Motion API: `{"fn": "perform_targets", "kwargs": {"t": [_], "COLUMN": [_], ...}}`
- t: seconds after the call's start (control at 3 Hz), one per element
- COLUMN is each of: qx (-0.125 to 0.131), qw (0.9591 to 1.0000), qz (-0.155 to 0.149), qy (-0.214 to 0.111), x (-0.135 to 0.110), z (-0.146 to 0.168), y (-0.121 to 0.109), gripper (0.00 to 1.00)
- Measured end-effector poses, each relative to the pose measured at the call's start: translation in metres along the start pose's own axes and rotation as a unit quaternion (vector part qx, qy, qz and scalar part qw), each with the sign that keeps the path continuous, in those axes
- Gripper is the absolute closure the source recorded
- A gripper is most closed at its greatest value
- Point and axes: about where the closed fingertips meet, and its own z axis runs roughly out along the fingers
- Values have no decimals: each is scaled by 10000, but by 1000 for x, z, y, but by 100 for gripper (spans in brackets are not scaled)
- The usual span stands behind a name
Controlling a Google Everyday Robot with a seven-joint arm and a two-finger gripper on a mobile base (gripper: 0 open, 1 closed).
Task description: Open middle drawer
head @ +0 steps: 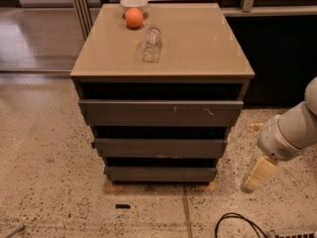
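Note:
The cabinet (161,58) has three grey-brown drawer fronts stacked one above the other. The middle drawer (161,148) is the plain mid-sized front between the larger scratched top front (161,113) and the shortest bottom front (161,174). All three fronts look shut. My gripper (257,175) hangs at the right of the cabinet, low near the floor, beside the bottom drawer's level and apart from the cabinet. It points down under the white arm (292,130).
On the tan cabinet top lie a clear glass (152,44) on its side, an orange (133,18) and a white bowl (133,3) behind it. A black cable (237,224) lies on the speckled floor at the front right. A small dark piece (123,206) lies before the cabinet.

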Motion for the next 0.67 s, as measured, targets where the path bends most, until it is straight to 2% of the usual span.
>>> {"fn": "perform_targets", "kwargs": {"t": [0.33,0.67], "qx": [183,547], "qw": [9997,9973], "qz": [71,392], "qy": [-150,-291], "x": [8,15], "z": [29,53], "y": [-5,-7], "gripper": [0,0]}}
